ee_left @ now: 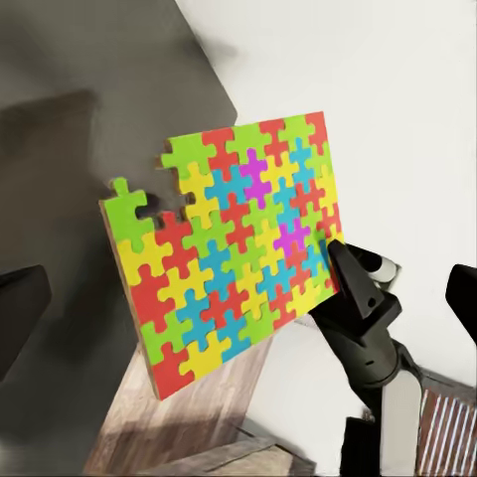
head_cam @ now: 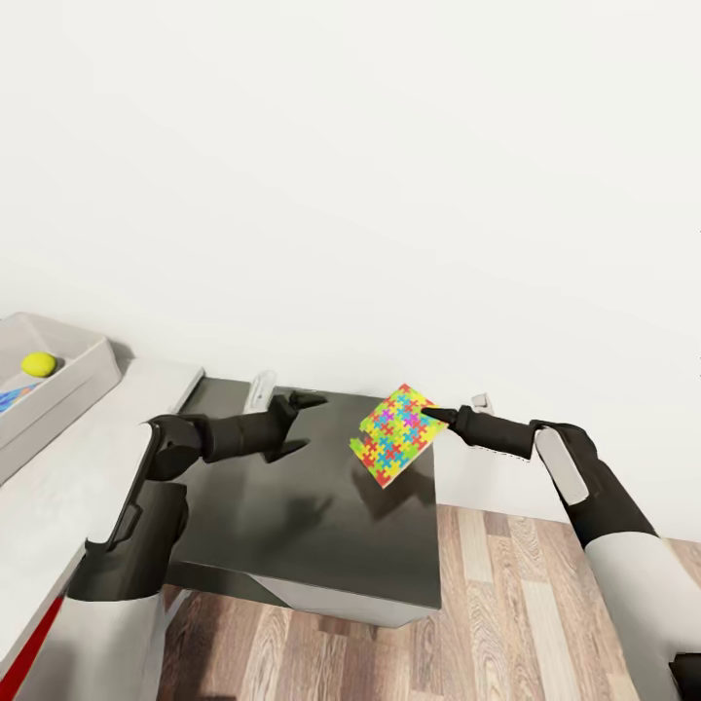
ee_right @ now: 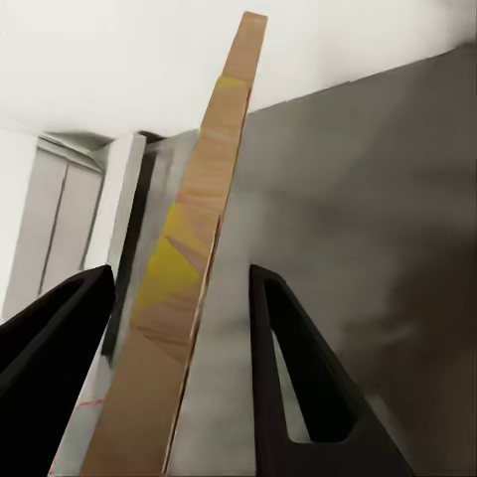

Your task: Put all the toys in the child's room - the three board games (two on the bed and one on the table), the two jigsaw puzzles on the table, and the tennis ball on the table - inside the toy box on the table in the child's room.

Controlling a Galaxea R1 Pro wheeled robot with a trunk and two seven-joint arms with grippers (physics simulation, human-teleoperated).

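My right gripper (head_cam: 429,416) is shut on the right edge of a multicoloured jigsaw puzzle (head_cam: 394,435) and holds it tilted in the air over the dark grey corner section of the table (head_cam: 321,526). The right wrist view shows the puzzle (ee_right: 189,268) edge-on between the two fingers (ee_right: 298,368). In the left wrist view the puzzle (ee_left: 229,258) faces the camera, with several pieces gone from its top-left corner. My left gripper (head_cam: 313,422) is open and holds nothing, a short way left of the puzzle. The light-grey toy box (head_cam: 83,375) stands on the pale table top at far left with the tennis ball (head_cam: 39,364) inside.
A blue flat item (head_cam: 15,395) lies in the toy box beside the ball. A white wall runs behind the table. Wooden floor (head_cam: 545,604) lies to the right of the corner section, under my right arm.
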